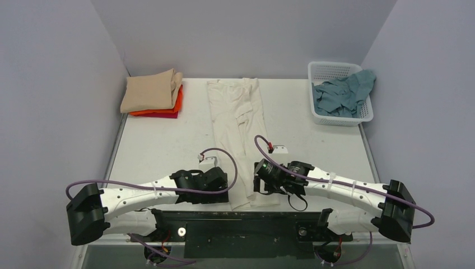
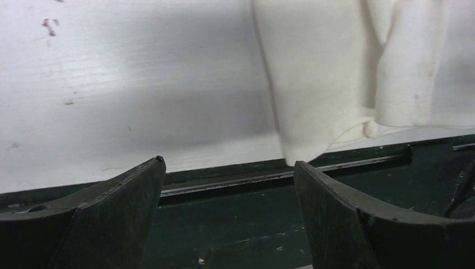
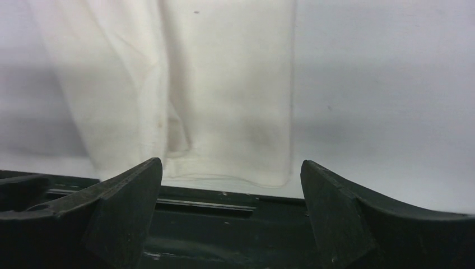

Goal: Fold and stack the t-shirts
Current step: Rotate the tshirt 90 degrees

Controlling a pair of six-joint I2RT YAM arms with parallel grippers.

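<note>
A cream-white t-shirt (image 1: 238, 129) lies folded into a long narrow strip down the middle of the table, from the back to the near edge. Its near end shows in the left wrist view (image 2: 347, 73) and the right wrist view (image 3: 218, 89). My left gripper (image 1: 215, 182) is open and empty just left of the strip's near end. My right gripper (image 1: 262, 178) is open and empty over the right part of it. A tan shirt (image 1: 150, 91) lies folded on an orange one (image 1: 175, 103) and a red one (image 1: 168, 115) at the back left. A teal-blue shirt (image 1: 343, 94) is crumpled in the basket.
A white lattice basket (image 1: 336, 72) stands at the back right corner. Grey walls close in the table on three sides. A dark metal rail (image 2: 252, 179) runs along the table's near edge, below both grippers.
</note>
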